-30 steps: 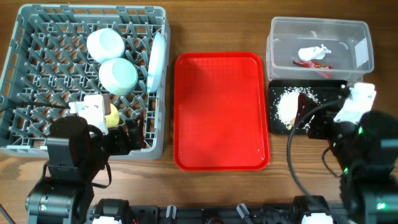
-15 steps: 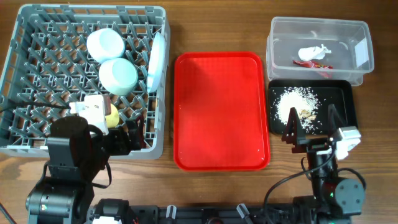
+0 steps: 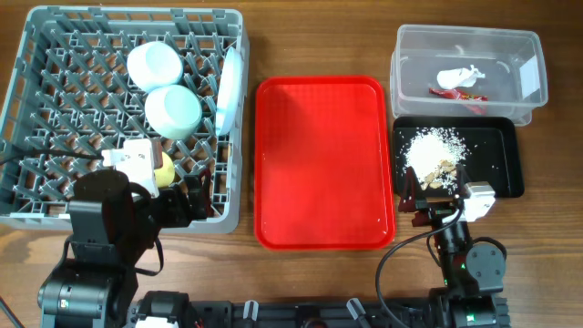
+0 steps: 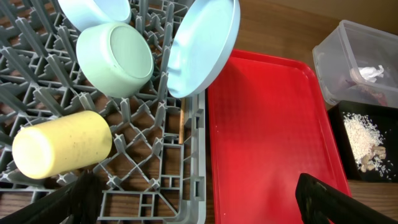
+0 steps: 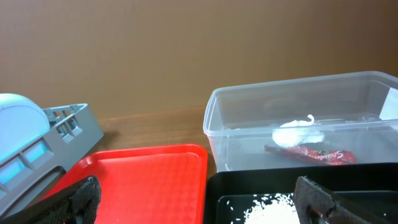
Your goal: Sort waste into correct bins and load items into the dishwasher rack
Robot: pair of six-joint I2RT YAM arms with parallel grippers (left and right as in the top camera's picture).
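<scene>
The left gripper [image 4: 196, 186] and right gripper [image 3: 436, 191] are held open, nothing grasped. The rice crumbs [image 3: 432, 150] are heaped in the black tray [image 3: 496, 159], just beside the right gripper. They could be scattered if the tray's rim is clipped.

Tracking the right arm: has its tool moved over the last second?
Yes. Overhead, the right tool went from the far right corner of the black tray to its near edge, further left.

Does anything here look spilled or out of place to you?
Nothing is spilled: the crumbs sit inside the black tray. Only the yellow cup looks odd, lying on its side in the rack rather than upright.
</scene>
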